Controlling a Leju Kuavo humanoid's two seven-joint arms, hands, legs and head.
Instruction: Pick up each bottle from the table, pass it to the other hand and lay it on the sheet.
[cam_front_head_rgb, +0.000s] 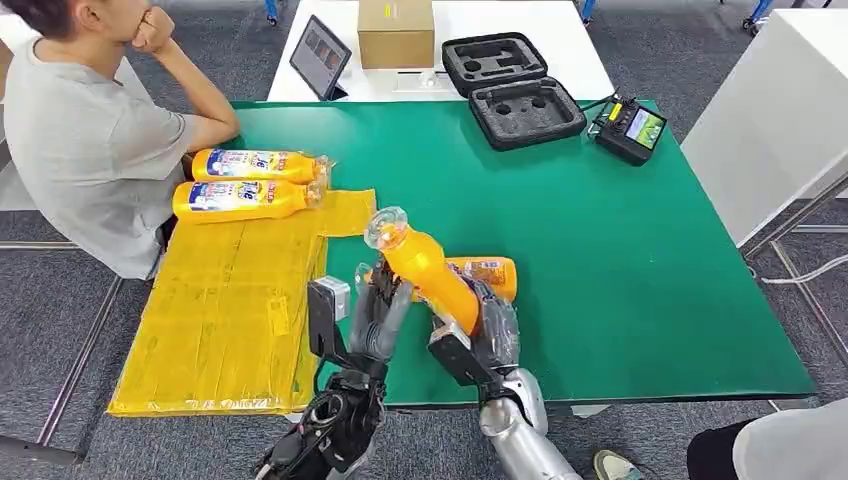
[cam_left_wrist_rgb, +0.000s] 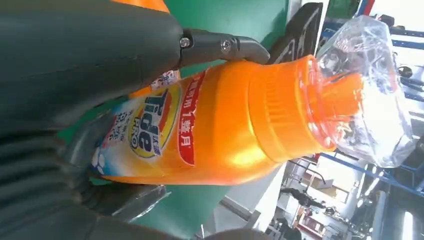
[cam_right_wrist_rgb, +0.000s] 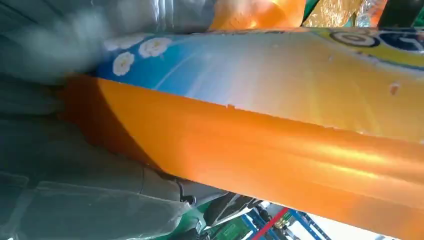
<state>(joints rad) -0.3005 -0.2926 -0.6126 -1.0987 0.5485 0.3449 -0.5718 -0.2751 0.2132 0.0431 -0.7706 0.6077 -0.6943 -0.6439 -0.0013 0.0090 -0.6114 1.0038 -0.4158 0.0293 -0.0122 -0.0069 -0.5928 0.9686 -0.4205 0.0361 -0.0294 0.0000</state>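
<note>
Two orange plastic detergent bottles (cam_front_head_rgb: 250, 182) lie on the far yellow sheet (cam_front_head_rgb: 230, 310). Right hand (cam_front_head_rgb: 490, 325) grips a third bottle (cam_front_head_rgb: 425, 268); left hand (cam_front_head_rgb: 378, 310) round it (grip unclear). A fourth bottle (cam_front_head_rgb: 490, 272) waits on the green table (cam_front_head_rgb: 620, 250).

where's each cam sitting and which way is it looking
Head view: high on the robot, looking forward and down at the green table; both arms rise from below, right robot hand gripping the bottle, left robot hand beside it.
Left wrist view: behind the left robot hand, facing the bottle's cap.
Right wrist view: behind the right robot hand, pressed close to the bottle's side.
All three share that bottle.
</note>
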